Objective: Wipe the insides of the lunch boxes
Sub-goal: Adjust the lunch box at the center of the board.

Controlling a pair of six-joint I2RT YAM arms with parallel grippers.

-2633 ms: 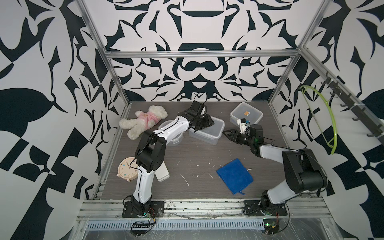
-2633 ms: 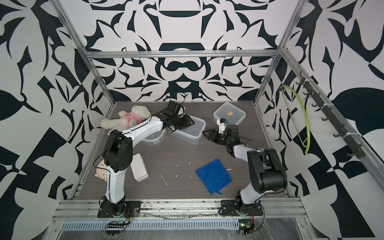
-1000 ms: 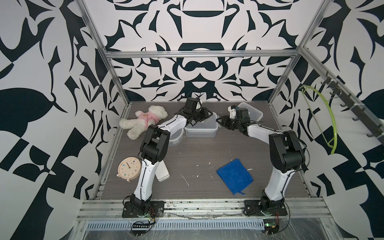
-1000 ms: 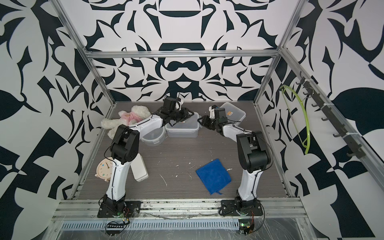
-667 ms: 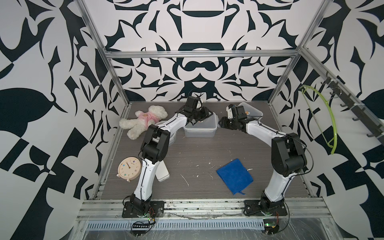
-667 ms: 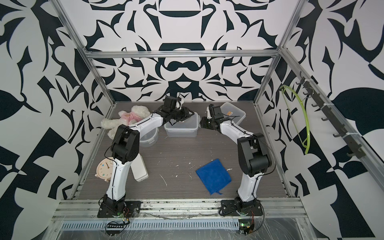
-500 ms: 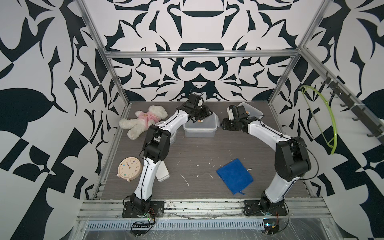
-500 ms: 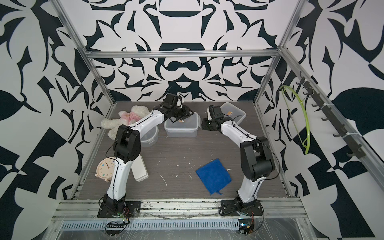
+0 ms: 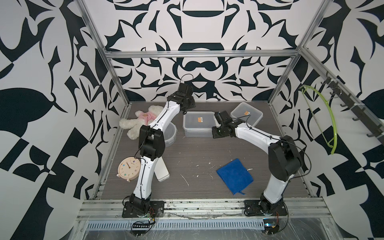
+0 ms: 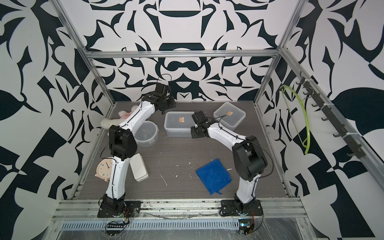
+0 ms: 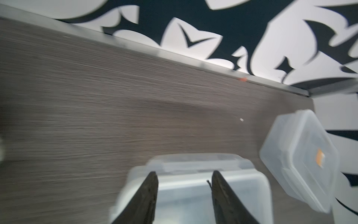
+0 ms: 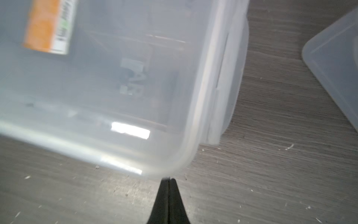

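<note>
Fingers [image 12: 176, 199] of the right gripper [image 12: 169, 178] are pressed together, empty, beside the middle lunch box [image 9: 196, 127]; left gripper [image 11: 184, 172] is parted, empty. Box closed, blue cloth [image 9: 234, 175] untouched — wiping seems unstarted.

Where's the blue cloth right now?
In both top views the blue cloth lies flat on the table near the front, beside the right arm's lower link.

Clear translucent rectangular plastic lunch box [image 9: 198, 124] [image 10: 178, 123] with an orange lid sticker: lidded, level, at the far middle of the grey wood-grain tabletop [image 9: 197, 158]. Second rectangular lunch box [image 9: 246, 113] [image 10: 229, 114], same make, lidded, skewed, nearby towards the far right corner, not touching. Clear round plastic lunch box [image 10: 145, 135] upright, left of the first.
</note>
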